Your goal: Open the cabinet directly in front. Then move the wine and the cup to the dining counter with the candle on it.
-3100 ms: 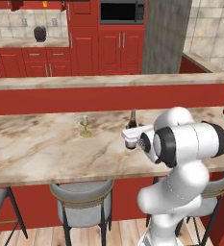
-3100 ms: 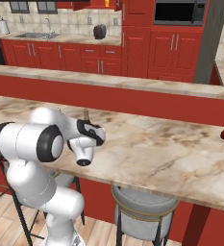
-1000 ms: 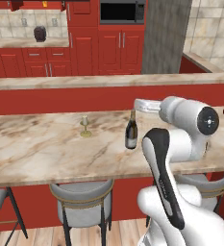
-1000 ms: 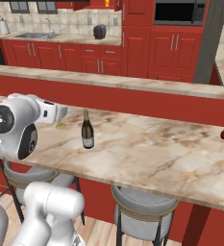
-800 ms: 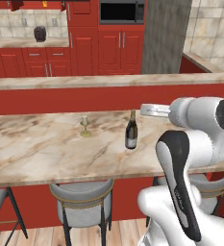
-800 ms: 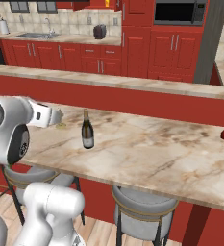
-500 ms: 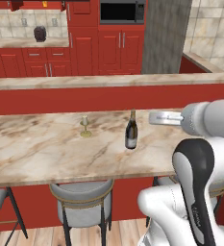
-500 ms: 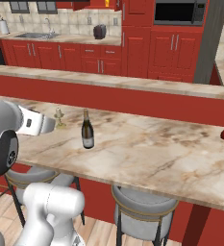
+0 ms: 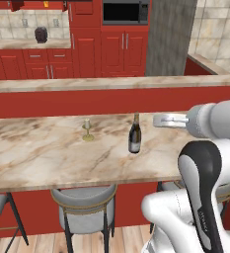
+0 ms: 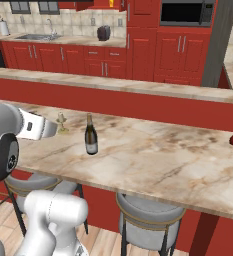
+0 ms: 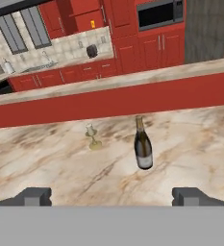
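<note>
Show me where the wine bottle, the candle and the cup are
wine [image 11: 143, 150], hand view, on its pale label
candle [image 9: 87, 131], left base view, on the gold stem below the pale candle
cup [image 11: 93, 24], hand view, on its yellow side, in the open cabinet [image 11: 80, 19]

The robot's arm is built of glossy white, rounded shells with dark grey to black bands and caps at its joints. A pale grey flat hand piece ends in a gripper with two small dark grey blocky fingertips.
</note>
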